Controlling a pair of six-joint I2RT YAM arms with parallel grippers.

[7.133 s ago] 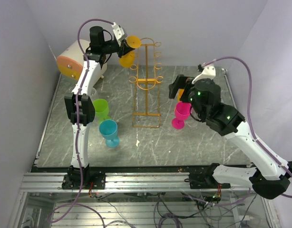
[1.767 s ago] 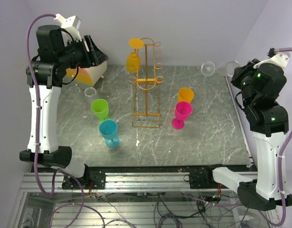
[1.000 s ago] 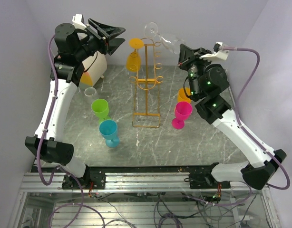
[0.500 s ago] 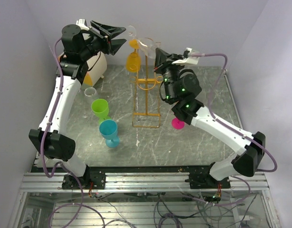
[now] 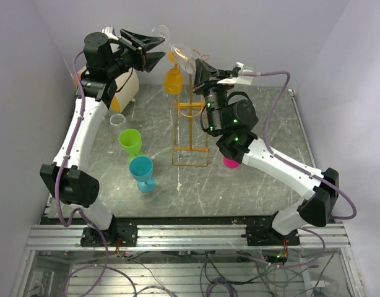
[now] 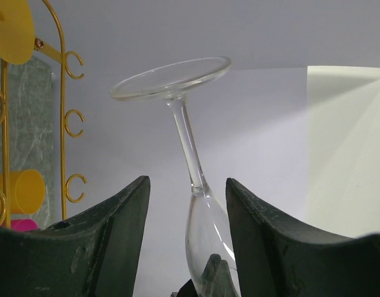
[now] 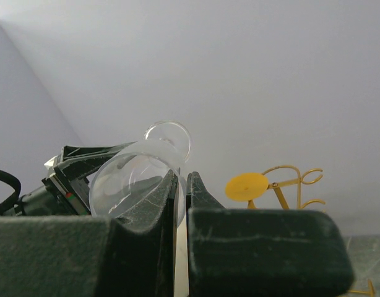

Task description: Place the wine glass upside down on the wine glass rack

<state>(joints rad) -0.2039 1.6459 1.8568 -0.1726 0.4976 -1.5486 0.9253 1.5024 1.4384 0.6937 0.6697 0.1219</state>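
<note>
Upper centre of the overhead view, right jaws: clamped on the bowl wall of the wine glass [image 5: 185, 52]. In the right wrist view their fingers [image 7: 205, 195] stand almost together with the clear rim pinched between them.
Wine glass: clear and held in the air, foot up, its stem leaning toward the upper left of the frame. It rests on no loop yet.
Left jaws: wide apart, with fingers [image 6: 109, 238] on either side of the stem and upper bowl. I see no contact with the glass.
Just changed: a second ago the right arm held the glass to the right of the rack top. It has since swung left, so the stem now sits in the gap of the left jaws, which have hardly shifted.
Wine glass rack [image 5: 191, 114]: stands on the surface at mid-frame. Its top overlaps the bowl in the overhead view, and I cannot tell whether they touch.
Orange glass [image 5: 172, 79]: hangs foot up on the rack's upper left side.
Meaning for the task: the glass is already inverted, and this looks like a handover or a two-arm steadying. The stem has yet to go into a free loop.
Risk: the stem is thin and smooth, so a left squeeze while the right pulls could twist or slip it.
</note>
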